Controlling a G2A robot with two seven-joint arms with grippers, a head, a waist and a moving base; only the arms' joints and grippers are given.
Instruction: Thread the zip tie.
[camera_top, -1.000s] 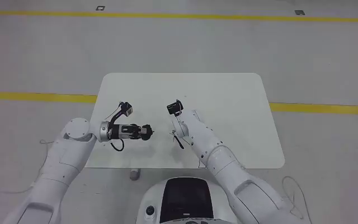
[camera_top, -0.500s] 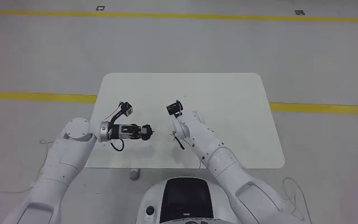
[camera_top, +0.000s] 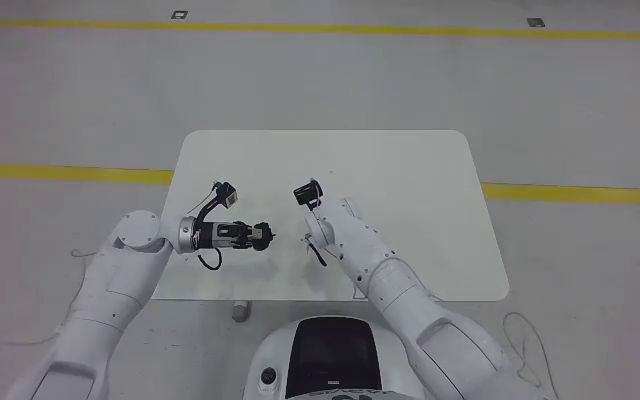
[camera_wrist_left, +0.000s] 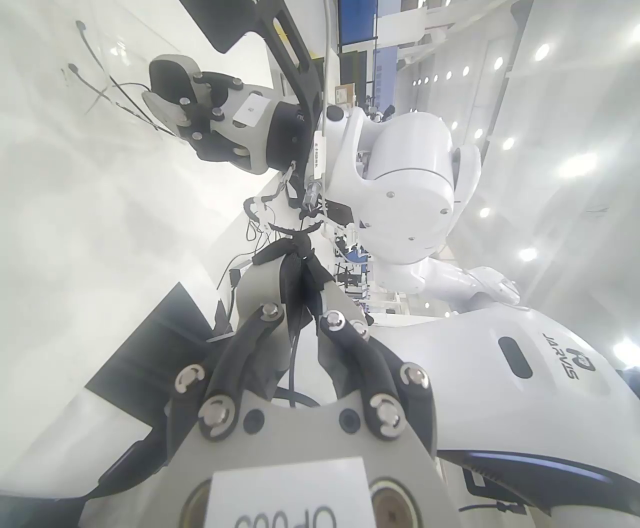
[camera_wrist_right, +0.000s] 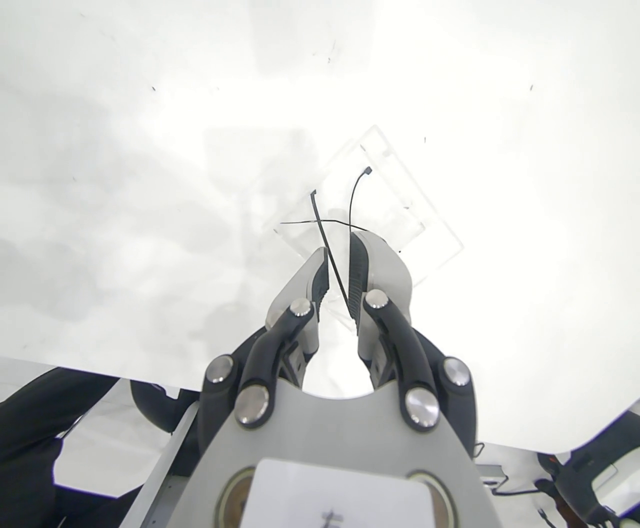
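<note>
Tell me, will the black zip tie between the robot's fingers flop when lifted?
Probably springy, not floppy: the zip tie lies straight, a second zip tie holds a curve. So thin, likely very light. Flat on the clear tray, it may slide.

In the right wrist view, at frame centre, the straight zip tie (camera_wrist_right: 330, 255) runs between the jaws of the right gripper (camera_wrist_right: 338, 246), and its lower end is hidden behind one of them. In the top view, whatever the left gripper (camera_top: 268, 236) carries is too small to tell.
</note>
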